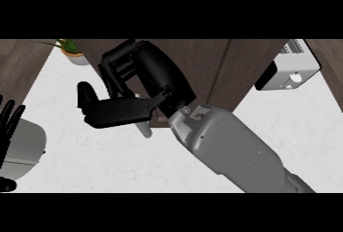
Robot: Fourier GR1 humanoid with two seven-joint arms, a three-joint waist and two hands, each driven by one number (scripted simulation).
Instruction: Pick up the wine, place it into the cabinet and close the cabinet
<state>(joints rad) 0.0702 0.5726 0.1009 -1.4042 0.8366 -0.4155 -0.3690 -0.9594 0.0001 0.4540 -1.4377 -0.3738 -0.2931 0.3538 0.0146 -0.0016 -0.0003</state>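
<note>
Two hands show: right hand [134, 86] w/ fingers curled, relaxed, raised over the white counter [100, 167] near the cabinet [201, 68], holding nothing. Left hand [10, 120] rests open at the left edge. Wine not visible; can't tell where.

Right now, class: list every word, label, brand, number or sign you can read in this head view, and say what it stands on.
None can be read.
White appliance at the upper right: a round knob and vent slots, no lettering that can be made out.
Plant pot, dark cabinet front, right hand, left hand: no text shows.
</note>
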